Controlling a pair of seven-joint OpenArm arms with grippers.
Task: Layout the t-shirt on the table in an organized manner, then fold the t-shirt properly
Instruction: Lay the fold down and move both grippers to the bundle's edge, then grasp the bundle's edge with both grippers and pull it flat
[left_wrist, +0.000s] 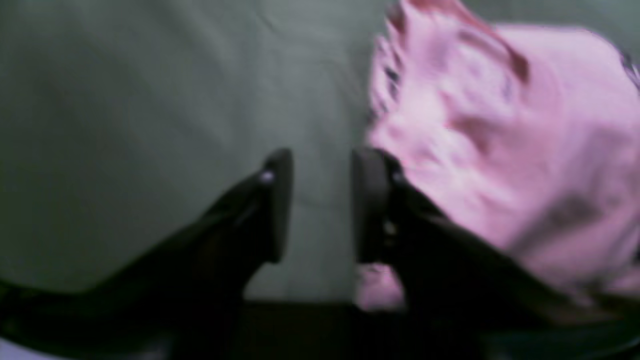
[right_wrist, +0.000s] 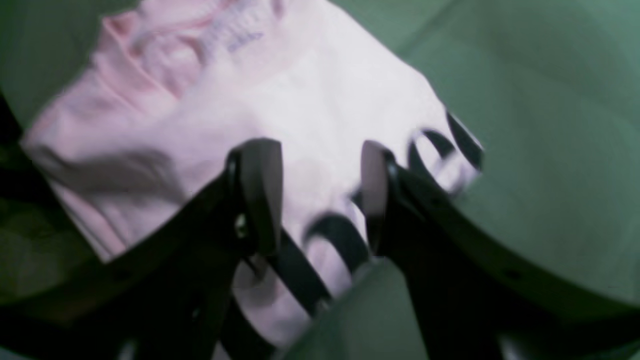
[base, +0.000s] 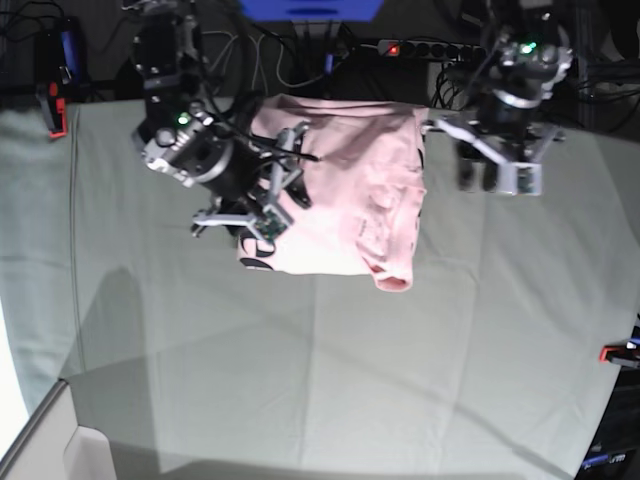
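Base view shows the tabletop (base: 400, 380) filling most of the frame, covered in pale grey-green cloth with crease lines. The t-shirt (base: 350, 190) lies in the upper centre of the frame as a compact, partly folded pink block, with a bunched lump at its lower right corner.

The right claw (base: 268, 205) hovers over the lower left portion of the garment. In the right wrist view its jaws stand apart with nothing between them, directly above the printed area. The left claw (base: 490, 172) sits at the upper right of the base view, just beside the garment's right edge. In the left wrist view its jaws are also apart and empty, over bare cloth.

Judged procedure: each claw should descend onto a single outer edge or corner, pinch one layer only, then draw outward evenly so the garment flattens without dragging. The bunched corner should be smoothed first.

Large black lettering (right_wrist: 330, 240) shows in the right wrist view, but blur prevents reading it. A faint small print near the collar is likewise illegible.
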